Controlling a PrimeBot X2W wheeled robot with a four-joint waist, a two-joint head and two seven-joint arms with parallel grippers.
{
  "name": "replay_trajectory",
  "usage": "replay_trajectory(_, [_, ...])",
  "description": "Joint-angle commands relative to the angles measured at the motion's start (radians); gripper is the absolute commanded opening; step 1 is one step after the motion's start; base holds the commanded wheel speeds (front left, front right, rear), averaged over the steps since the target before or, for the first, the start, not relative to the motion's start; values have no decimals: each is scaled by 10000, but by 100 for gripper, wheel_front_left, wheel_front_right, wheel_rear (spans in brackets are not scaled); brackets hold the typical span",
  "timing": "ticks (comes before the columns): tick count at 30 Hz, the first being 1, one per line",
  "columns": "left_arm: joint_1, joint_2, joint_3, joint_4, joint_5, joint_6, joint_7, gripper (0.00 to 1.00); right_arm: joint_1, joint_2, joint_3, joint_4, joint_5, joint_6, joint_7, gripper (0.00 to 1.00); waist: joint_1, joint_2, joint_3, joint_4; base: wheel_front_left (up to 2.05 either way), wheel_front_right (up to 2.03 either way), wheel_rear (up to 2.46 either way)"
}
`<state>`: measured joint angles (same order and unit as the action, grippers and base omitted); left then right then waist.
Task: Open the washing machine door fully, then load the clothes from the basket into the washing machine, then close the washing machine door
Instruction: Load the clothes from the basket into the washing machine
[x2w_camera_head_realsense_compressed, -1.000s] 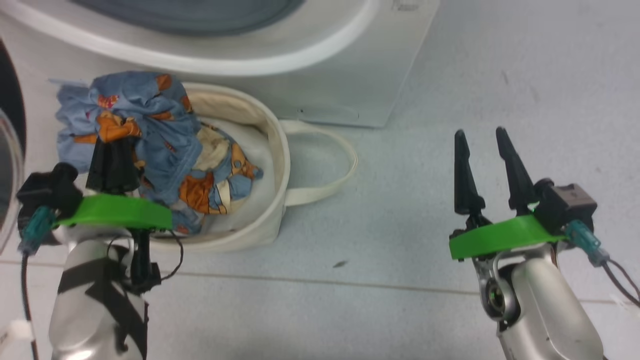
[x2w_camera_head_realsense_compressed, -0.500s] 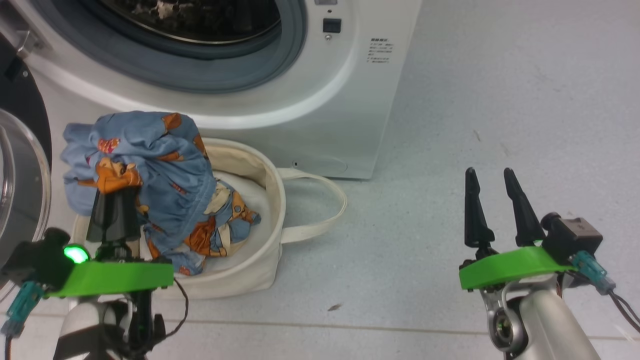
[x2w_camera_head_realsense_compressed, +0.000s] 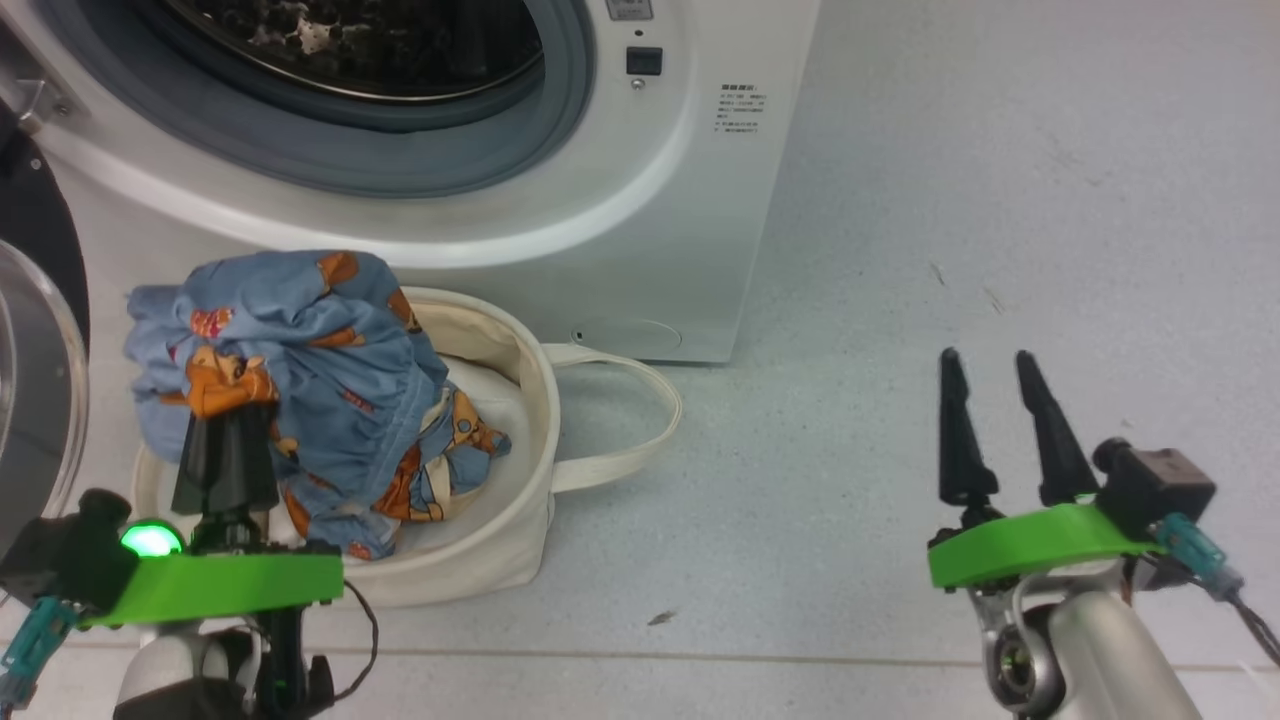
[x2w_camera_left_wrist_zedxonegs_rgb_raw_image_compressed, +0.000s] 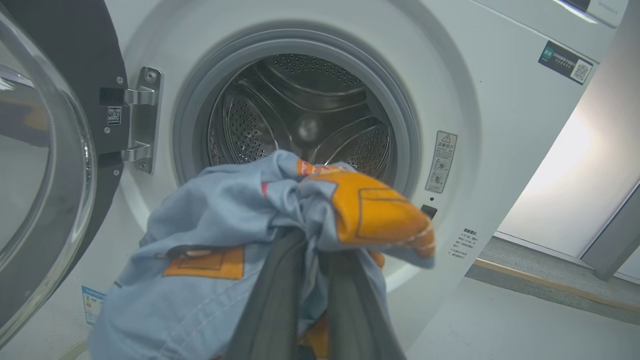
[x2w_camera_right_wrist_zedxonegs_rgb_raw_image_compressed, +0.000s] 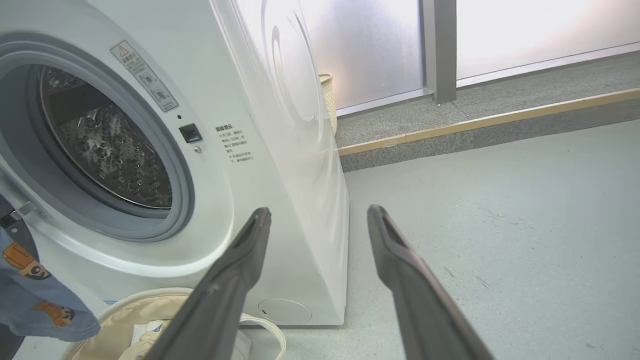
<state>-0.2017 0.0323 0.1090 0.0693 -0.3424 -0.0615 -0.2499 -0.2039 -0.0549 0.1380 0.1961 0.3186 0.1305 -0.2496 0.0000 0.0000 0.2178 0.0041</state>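
My left gripper (x2w_camera_head_realsense_compressed: 226, 425) is shut on the clothes (x2w_camera_head_realsense_compressed: 300, 350), a light-blue garment with orange cartoon animals. It holds the bunch above the left side of the cream basket (x2w_camera_head_realsense_compressed: 535, 400), and the garment's tail hangs free. In the left wrist view the clothes (x2w_camera_left_wrist_zedxonegs_rgb_raw_image_compressed: 215, 225) drape over my fingers (x2w_camera_left_wrist_zedxonegs_rgb_raw_image_compressed: 280, 280) in front of the washing machine's (x2w_camera_left_wrist_zedxonegs_rgb_raw_image_compressed: 480, 125) drum. The washing machine door (x2w_camera_head_realsense_compressed: 35, 380) stands swung open at the far left, and its glass bowl (x2w_camera_left_wrist_zedxonegs_rgb_raw_image_compressed: 40, 150) shows there too. Over the bare floor at right, my right gripper (x2w_camera_head_realsense_compressed: 990, 365) stands open with nothing in it.
The washing machine (x2w_camera_head_realsense_compressed: 680, 200) stands directly behind the basket, its round opening (x2w_camera_head_realsense_compressed: 350, 60) uncovered. One loop handle (x2w_camera_head_realsense_compressed: 640, 420) of the basket lies on the grey floor (x2w_camera_head_realsense_compressed: 950, 200) to the right. A raised ledge (x2w_camera_right_wrist_zedxonegs_rgb_raw_image_compressed: 475, 125) and frosted panels run behind the machine.
The whole picture has shifted down, so the camera moved and more of the machine's opening shows. The left gripper holds the clothes slightly higher over the basket. The right gripper stays open.
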Motion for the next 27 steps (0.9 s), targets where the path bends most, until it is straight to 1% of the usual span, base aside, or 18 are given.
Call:
replay_trajectory(1, [-424, 180, 300, -348, -115, -22, -118, 0, -110, 47, -4, -293, 173, 2, -122, 100, 0, 0, 131, -58, 0, 0, 0])
replay_trajectory(7, [-1210, 180, 596, -359, 5, -230, -118, 0, -320, 47, 195, -321, 322, 2, -122, 100, 0, 0, 742, -307, 0, 0, 0])
replay_trajectory(15, [-3296, 180, 1291, -133, 11, -490, -118, 0, -745, 47, 118, -454, 323, 2, -122, 100, 0, 0, 2087, -722, 0, 0, 0])
replay_trajectory(16, [-3296, 180, 1291, -133, 11, -490, -118, 0, -745, 47, 118, -454, 323, 2, -122, 100, 0, 0, 2087, -722, 0, 0, 0])
replay_trajectory(18, [-3962, 180, 1466, 62, 80, -553, -118, 0, -874, 47, 116, -479, 331, 2, -122, 100, 0, 0, 2454, -837, 0, 0, 0])
replay_trajectory(19, [-4645, 180, 1648, 328, 170, -603, -118, 0, -1021, 47, 138, -528, 361, 2, -122, 100, 0, 0, 2807, -968, 0, 0, 0])
replay_trajectory(24, [-6293, 179, 2376, 1100, -20, -677, -118, 0, -1335, 47, 261, -665, 483, 2, -122, 100, 0, 0, 3595, -1404, 0, 0, 0])
replay_trajectory(27, [-7187, 183, 2437, 1364, 228, -686, -118, 0, -1462, 47, 314, -738, 573, 2, -122, 100, 0, 0, 4055, -1663, 0, 0, 0])
